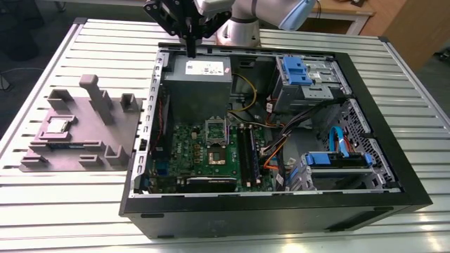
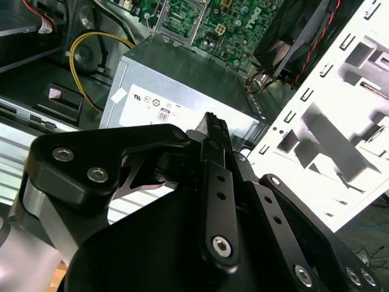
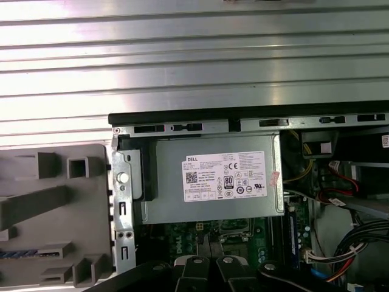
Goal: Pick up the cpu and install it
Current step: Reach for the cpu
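The cpu (image 1: 58, 126) lay flat in a recess of the grey fixture (image 1: 123, 129). The fixture sat on the slatted metal worktop (image 1: 63, 205), to the exterior view's left of the open computer case (image 1: 281, 213). The chip was judged light, rigid and fragile, with a slick metal top. It would be best taken by two opposite edges of its rim.

The gripper (image 1: 191, 51) hung well apart from it, above the power supply (image 1: 200, 87). Its fingers (image 2: 216, 143) were closed together on nothing.

The fixture's raised blocks stood near the chip but left it open from above. The worktop appeared level and ridged, and wooden furniture stood beyond it.
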Motion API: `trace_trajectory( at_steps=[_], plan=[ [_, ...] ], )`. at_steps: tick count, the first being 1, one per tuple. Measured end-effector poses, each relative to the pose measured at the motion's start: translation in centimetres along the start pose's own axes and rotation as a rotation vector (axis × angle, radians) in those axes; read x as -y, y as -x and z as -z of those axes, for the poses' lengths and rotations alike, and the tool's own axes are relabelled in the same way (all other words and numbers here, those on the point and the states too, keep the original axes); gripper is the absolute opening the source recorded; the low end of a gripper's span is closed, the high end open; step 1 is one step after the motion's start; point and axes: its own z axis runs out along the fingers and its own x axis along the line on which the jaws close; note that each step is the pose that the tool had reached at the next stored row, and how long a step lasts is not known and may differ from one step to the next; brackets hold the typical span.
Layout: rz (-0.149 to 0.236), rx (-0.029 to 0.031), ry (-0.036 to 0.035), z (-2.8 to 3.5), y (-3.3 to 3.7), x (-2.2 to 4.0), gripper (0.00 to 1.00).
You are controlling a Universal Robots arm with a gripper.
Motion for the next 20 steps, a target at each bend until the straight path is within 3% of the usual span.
trace_trajectory(
  at_steps=[20],
  plan=[
    [0.000,0.0000,0.0000,0.01,-0.73,0.05,0.10]
  ],
)
